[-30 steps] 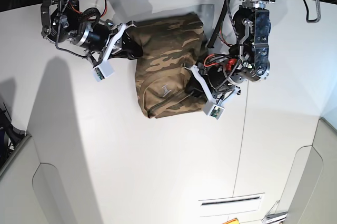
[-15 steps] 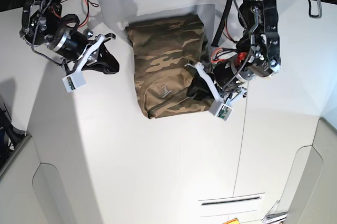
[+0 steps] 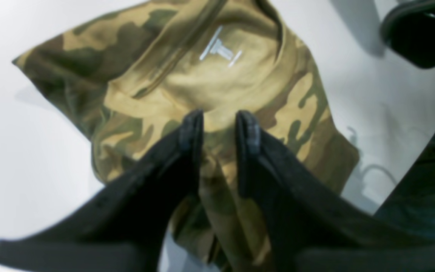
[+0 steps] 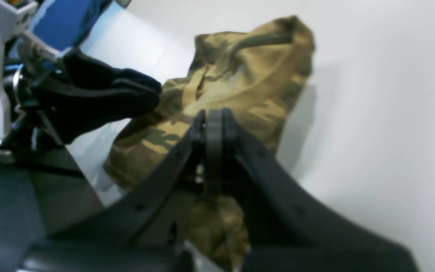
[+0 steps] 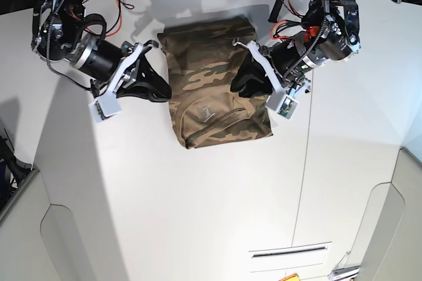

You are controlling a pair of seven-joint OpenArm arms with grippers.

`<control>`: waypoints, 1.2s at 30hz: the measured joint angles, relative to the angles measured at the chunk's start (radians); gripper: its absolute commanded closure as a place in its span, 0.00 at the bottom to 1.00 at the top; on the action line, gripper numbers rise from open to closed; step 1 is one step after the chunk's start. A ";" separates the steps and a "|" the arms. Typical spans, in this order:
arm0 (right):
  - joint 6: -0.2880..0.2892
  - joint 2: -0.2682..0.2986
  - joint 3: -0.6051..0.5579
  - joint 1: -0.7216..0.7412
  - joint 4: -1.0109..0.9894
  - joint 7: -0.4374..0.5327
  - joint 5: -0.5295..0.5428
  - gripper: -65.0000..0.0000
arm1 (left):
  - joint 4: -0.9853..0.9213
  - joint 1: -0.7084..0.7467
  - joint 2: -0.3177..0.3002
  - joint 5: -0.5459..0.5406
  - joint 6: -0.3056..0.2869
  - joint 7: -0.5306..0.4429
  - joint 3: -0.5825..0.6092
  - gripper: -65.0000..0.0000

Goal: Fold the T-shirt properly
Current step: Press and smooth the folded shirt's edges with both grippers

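The T-shirt (image 5: 212, 83), camouflage in olive, brown and tan, lies folded into a compact upright rectangle on the white table, its collar and pale label toward six o'clock.

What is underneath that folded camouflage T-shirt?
The camouflage T-shirt lies on the white table, which shows all around it. Whatever might be beneath the cloth or between its folded layers is covered and cannot be seen.

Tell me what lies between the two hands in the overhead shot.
The folded T-shirt lies between the right hand and the left hand on the white table; nothing else, as the base view shows.
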 measured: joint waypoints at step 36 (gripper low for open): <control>0.008 0.000 -0.154 0.102 -0.362 0.117 -0.179 1.00 | -0.286 -0.012 0.000 0.034 -0.008 -0.105 -0.002 0.75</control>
